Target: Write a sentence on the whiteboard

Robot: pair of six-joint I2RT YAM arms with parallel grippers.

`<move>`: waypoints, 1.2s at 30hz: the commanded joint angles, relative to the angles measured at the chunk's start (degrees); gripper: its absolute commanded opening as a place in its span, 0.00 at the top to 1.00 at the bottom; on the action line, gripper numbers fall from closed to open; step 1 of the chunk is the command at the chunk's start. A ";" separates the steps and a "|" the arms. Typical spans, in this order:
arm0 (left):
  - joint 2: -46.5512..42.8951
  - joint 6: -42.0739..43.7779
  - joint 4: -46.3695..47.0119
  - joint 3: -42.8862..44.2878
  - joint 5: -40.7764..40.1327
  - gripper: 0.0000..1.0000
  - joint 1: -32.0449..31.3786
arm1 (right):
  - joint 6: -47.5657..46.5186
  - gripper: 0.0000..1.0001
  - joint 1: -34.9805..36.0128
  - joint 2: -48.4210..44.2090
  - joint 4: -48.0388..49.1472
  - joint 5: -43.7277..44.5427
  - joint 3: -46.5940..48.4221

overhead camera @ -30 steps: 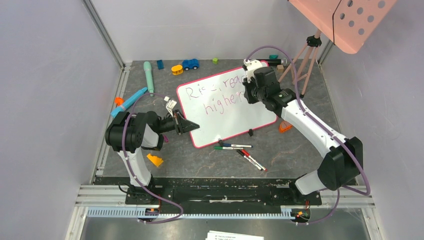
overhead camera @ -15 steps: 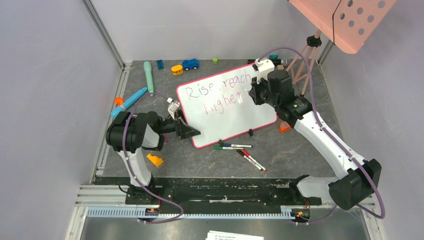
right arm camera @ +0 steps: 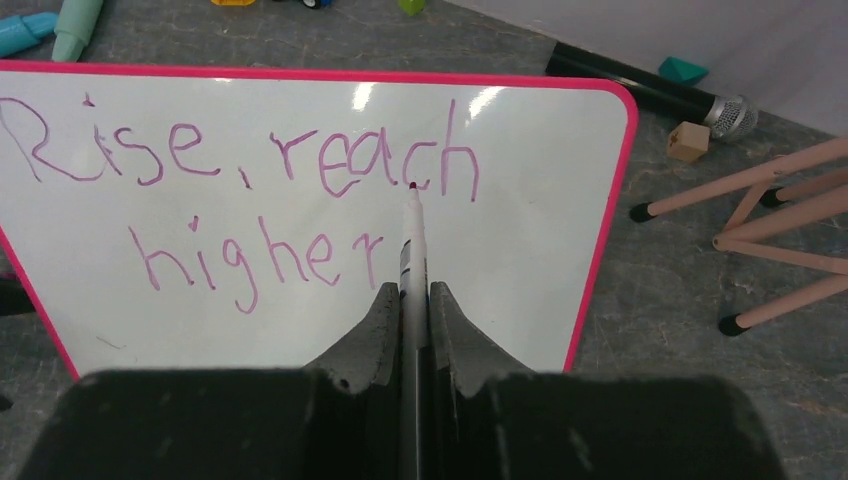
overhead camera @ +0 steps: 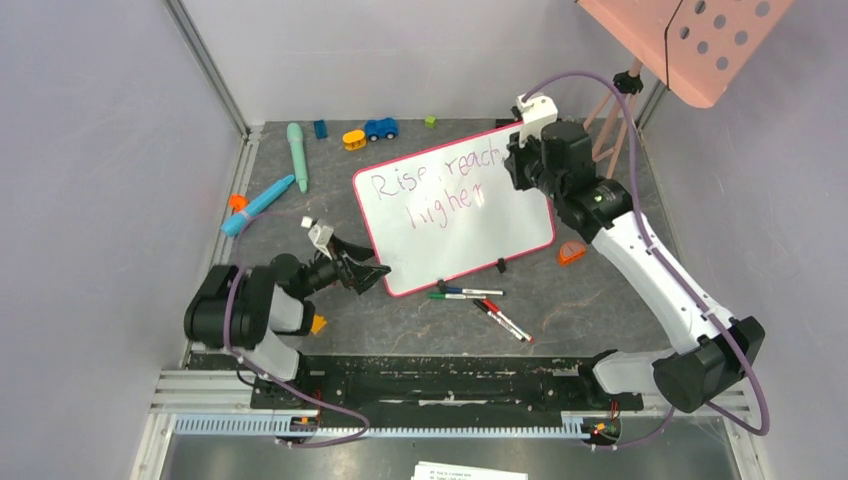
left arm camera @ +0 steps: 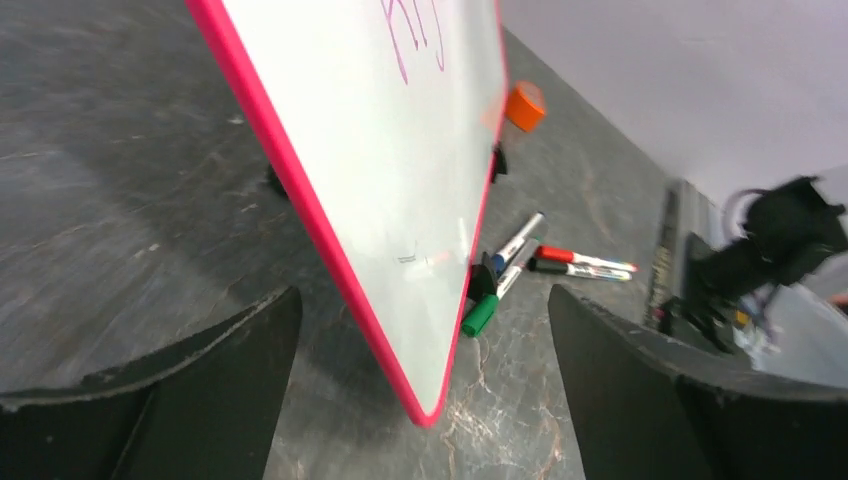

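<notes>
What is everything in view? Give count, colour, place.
whiteboard: one, white, pink-red rim, table centre
sentence: two lines, purplish-pink, on the whiteboard
loose markers: four, mixed caps, at the board's near edge
held marker: one, white, in the right gripper
toy car: one, blue, far edge
small pieces: three, yellow, blue, green, far edge
sticks: two, mint and blue, left side
orange pieces: three, right of board, near left, by blue stick
microphone: one, black, behind the board
cube: one, tan, by the microphone
tripod: one, pink, far right
perforated panel: one, salmon, upper right
left gripper: one, black, open at the board's near-left corner
right gripper: one, black, shut on the held marker
</notes>
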 commanded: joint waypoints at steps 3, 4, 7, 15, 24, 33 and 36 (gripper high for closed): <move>-17.75 9.17 -5.68 -11.92 -33.30 0.00 -2.98 | 2.55 1.00 -0.35 -3.61 3.84 -3.71 -1.73; -17.29 9.65 -5.84 -11.13 -30.63 0.00 -3.17 | 2.07 1.00 -0.41 -4.01 3.74 -4.40 -2.43; -13.15 8.03 1.66 -10.61 -25.57 0.00 -3.53 | 1.63 1.00 -0.39 -5.19 3.45 -3.07 -4.31; -14.26 9.11 3.19 -12.69 -31.86 0.00 -3.50 | 4.38 1.00 -0.40 -8.44 3.88 -2.68 -11.25; -23.09 8.52 -5.88 -12.99 -38.57 0.00 -4.09 | 5.45 1.00 -0.44 -14.26 6.21 -2.26 -20.00; -27.59 5.46 -0.93 -17.91 -39.70 0.00 -4.29 | 5.57 1.00 -0.39 -12.07 7.62 -2.87 -20.61; -29.60 -3.31 -1.86 -19.88 -50.47 0.00 -4.31 | 5.42 1.00 -0.40 -9.81 7.75 -2.67 -19.97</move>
